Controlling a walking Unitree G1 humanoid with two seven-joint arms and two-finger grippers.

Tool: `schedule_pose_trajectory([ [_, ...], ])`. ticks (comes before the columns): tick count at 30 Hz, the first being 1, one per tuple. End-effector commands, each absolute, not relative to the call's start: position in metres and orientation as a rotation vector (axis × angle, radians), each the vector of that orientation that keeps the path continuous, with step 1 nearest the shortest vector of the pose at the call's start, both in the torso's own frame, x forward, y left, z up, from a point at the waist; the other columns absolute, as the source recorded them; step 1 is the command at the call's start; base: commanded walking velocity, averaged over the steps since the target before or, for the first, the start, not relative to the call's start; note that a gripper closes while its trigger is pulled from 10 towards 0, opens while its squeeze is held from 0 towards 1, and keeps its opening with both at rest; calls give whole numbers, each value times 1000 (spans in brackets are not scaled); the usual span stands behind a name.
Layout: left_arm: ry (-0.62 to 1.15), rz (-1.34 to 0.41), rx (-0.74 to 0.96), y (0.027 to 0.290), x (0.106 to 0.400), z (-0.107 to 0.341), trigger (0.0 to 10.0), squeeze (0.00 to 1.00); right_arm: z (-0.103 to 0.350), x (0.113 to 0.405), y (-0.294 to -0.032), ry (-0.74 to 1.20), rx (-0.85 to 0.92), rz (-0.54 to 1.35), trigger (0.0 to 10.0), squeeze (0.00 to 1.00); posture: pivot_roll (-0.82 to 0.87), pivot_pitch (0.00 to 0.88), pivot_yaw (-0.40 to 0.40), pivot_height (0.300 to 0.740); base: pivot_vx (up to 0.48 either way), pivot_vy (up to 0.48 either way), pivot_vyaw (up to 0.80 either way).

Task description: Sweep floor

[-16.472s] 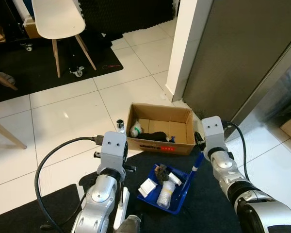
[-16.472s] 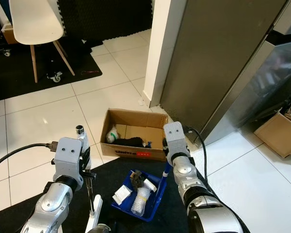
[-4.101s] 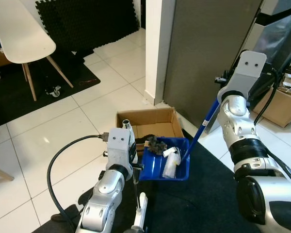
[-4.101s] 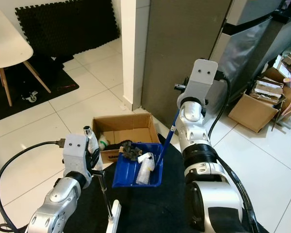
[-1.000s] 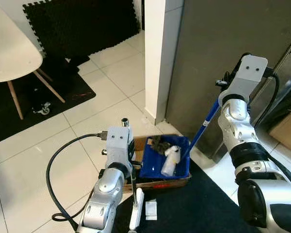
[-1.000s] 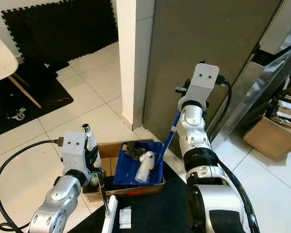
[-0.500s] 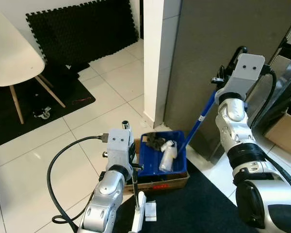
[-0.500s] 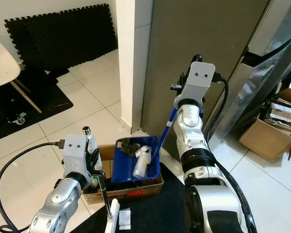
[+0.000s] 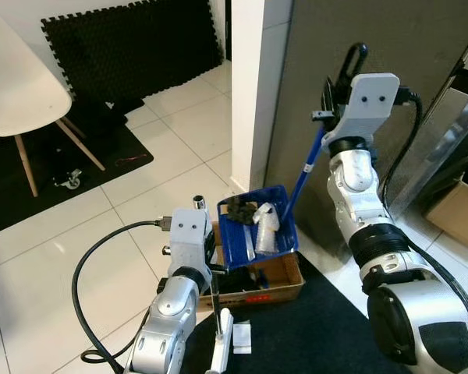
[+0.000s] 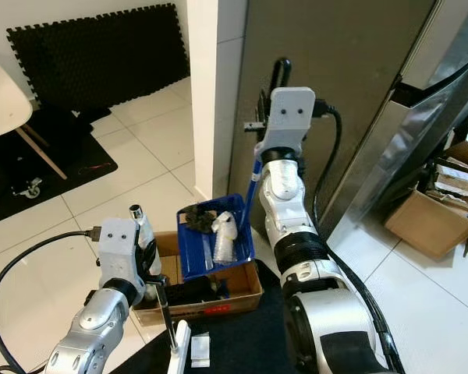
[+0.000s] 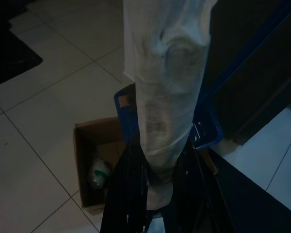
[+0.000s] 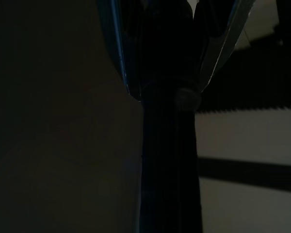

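While the right gripper point(image 9: 327, 105) clamps its handle upper right, the blue dustpan point(image 9: 253, 234) tilts over the cardboard box point(image 9: 277, 279). Left wrist view: left gripper point(image 11: 157, 194) apparently closed on the pale broom handle point(image 11: 162, 87).

A blue plastic dustpan point(image 9: 256, 227) with a long blue handle point(image 9: 303, 171) is raised and tilted above an open brown cardboard box point(image 9: 281, 273), which serves as the landmark. The pan's tray hangs over the box's far half, its open lip pointing down toward the box's inside. In the tray lie a dark clump of debris point(image 9: 239, 208) at the upper end and a crumpled clear plastic wrapper point(image 9: 265, 219) beside it. The handle rises steeply up and away from the box. A white brush point(image 9: 218, 351) with a thin dark stem stands upright just in front of the box's near wall, on the black mat. A small white packet point(image 9: 241, 337) lies beside the brush, near the box's front.
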State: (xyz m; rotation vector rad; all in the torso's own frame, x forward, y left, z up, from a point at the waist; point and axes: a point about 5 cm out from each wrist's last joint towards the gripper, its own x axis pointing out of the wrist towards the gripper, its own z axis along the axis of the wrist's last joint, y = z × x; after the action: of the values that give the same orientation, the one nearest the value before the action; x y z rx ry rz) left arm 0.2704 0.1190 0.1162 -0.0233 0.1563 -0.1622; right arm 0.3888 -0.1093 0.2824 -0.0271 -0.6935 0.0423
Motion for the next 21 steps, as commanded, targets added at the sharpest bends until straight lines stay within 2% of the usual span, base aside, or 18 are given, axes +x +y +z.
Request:
schedule_pose_trajectory([
  [1,148,-160,-16,118,268,118,10000,0,297,380,-104,-815,-71,73,10000,0,147,134,-48,740,0,0,0],
  [7,148,-167,-13,118,270,118,10000,0,301,371,-93,-897,-136,138,10000,0,143,130,-42,740,0,0,0],
  [12,146,-176,-11,117,272,118,10000,0,301,359,-74,-978,-224,252,10000,0,142,124,-37,740,0,0,0],
  [21,146,-179,-12,115,272,118,10000,0,299,349,-52,-1028,-251,359,10000,0,142,125,-39,740,0,0,0],
])
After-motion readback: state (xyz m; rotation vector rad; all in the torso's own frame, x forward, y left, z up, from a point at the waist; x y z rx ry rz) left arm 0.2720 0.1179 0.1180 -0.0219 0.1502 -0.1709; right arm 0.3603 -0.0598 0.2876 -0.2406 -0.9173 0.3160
